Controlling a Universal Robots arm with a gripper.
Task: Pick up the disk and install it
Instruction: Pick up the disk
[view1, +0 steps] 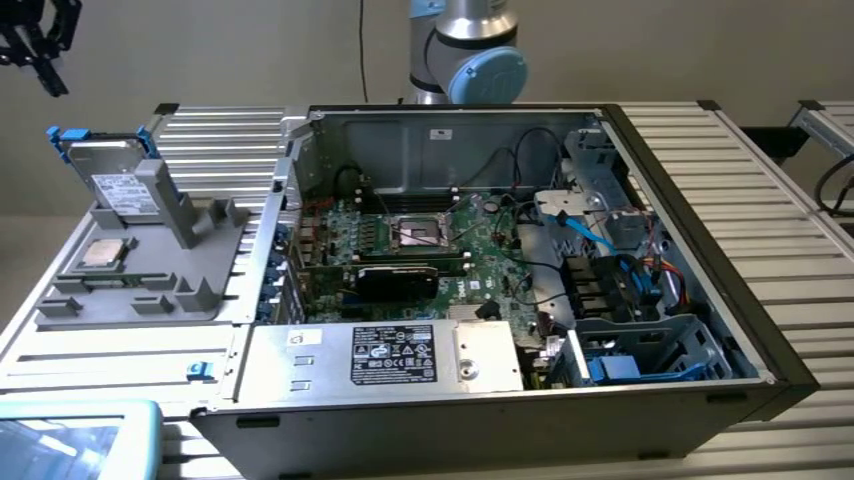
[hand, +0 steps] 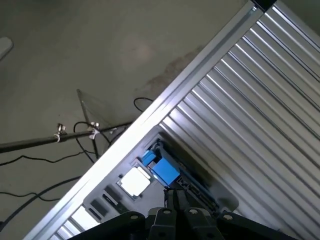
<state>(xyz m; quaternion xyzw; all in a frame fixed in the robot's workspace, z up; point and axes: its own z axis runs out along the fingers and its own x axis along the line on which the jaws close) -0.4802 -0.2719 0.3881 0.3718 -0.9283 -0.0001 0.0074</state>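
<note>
the black tool (view1: 36, 55) hangs in the upper left corner of the exterior view, its fingers pressed together with nothing between them. below it, at the exterior view's left, the flat silver-grey metal disk (view1: 118, 182), with a white label and blue rails, stands on edge in a grey plastic holder (view1: 200, 262), untouched. a small square silver chip (view1: 104, 253) lies on the same holder, just beside the disk. the open computer case (view1: 400, 140) sits mid-frame on the ribbed metal worktop (view1: 747, 200), apart from the disk.
</note>
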